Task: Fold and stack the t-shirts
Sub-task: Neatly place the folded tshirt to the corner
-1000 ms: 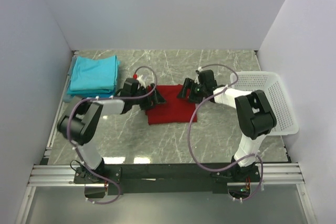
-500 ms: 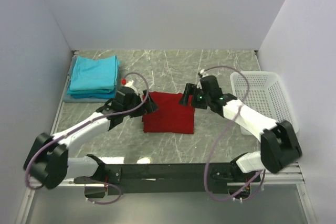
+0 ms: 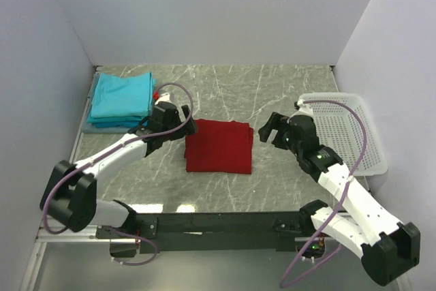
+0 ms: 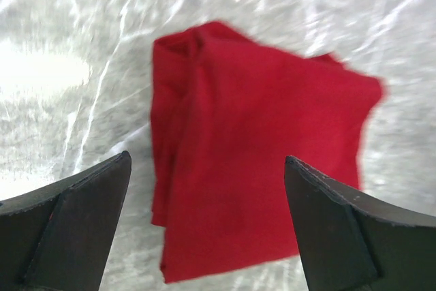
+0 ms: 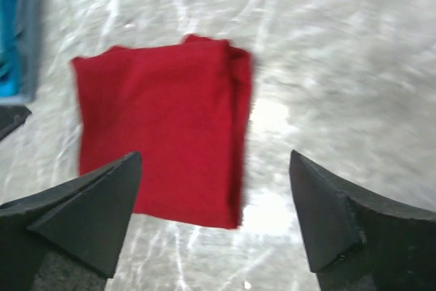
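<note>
lying flat on the grey marbled table (image 3: 286,93), the dark red t-shirt (image 3: 219,146) is folded into a squarish rectangle. its edges are fairly straight, and stacked layers show along one side in both wrist views. it rests between the two grippers, touching neither.

the left gripper (image 3: 185,129) hangs just off the shirt's far left corner, its fingers (image 4: 75,230) spread wide with nothing between them; the shirt lies ahead of the gap. the right gripper (image 3: 266,129) sits just past the far right corner, its fingers (image 5: 82,216) also held apart and holding nothing, the shirt ahead and toward its left finger.

bare table runs along the shirt's near and far edges. the teal t-shirts (image 3: 122,98) are stacked beyond the left gripper, well apart from the red one. a white basket (image 3: 354,161) lies outside the right arm, at the table's right edge.
</note>
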{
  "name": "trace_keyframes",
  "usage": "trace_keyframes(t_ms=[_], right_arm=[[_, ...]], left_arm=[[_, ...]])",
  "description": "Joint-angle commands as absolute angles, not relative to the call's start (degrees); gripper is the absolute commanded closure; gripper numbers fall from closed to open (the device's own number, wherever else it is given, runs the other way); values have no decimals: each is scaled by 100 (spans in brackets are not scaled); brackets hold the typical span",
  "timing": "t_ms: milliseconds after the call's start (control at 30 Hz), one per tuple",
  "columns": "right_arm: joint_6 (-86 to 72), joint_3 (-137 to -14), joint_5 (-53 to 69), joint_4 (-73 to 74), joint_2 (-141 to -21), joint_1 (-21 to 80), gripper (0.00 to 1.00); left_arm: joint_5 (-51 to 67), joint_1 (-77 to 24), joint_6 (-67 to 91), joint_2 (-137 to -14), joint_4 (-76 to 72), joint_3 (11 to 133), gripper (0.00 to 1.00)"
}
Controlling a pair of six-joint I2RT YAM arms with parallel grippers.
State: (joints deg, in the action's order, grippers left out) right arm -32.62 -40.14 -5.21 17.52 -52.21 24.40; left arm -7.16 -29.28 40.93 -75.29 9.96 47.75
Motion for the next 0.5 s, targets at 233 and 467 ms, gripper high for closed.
trace_keyframes(t_ms=[233, 467], right_arm=[[-3559, -3490, -1696, 2206, -4105, 2303, 0], [-3604, -3208, -2074, 2171, -3542, 2268, 0]], left_arm=[[-625, -2909, 3894, -8498, 659, 4992, 1], [-176, -2909, 3753, -9386, 571, 5229, 19]])
